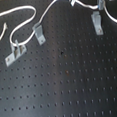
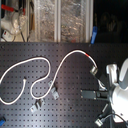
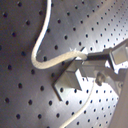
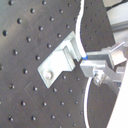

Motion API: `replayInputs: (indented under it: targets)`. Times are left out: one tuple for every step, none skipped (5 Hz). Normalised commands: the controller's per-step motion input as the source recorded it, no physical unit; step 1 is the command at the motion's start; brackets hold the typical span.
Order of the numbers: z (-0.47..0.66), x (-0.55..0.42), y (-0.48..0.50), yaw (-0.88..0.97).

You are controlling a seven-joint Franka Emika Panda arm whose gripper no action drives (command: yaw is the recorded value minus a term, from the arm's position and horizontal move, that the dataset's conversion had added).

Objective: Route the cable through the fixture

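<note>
Cable [image 4: 76,49] pinched in pincer [image 4: 86,64], held right at clip [image 4: 61,61] upright in second wrist view. Looks not yet seated in U, hard to tell. Rest of cable loops loose on table [image 1: 72,88]; other clips untouched.

All four views are soft and low in resolution. In the first exterior view we see the dark perforated bench [image 1: 66,84] evenly lit, its near left part washed bluish and hazy; the white cable [image 1: 22,25] blooms and loses its edges. In the second exterior view we note bright, overexposed shelving [image 2: 60,20] along the top of the frame, while the upper right falls into near black. In both wrist views we see diffuse light and a faint sheen on the metal fixture [image 4: 60,62]. The lower right corner of the second wrist view is blown out to white and out of focus.
</note>
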Motion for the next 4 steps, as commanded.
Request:
replayInputs:
  targets:
    - [0.03,-0.071,-0.009,0.00]
    - [0.34,-0.309,-0.008,0.15]
    - [0.04,-0.114,-0.013,0.03]
    - [0.02,-0.011,-0.001,0.00]
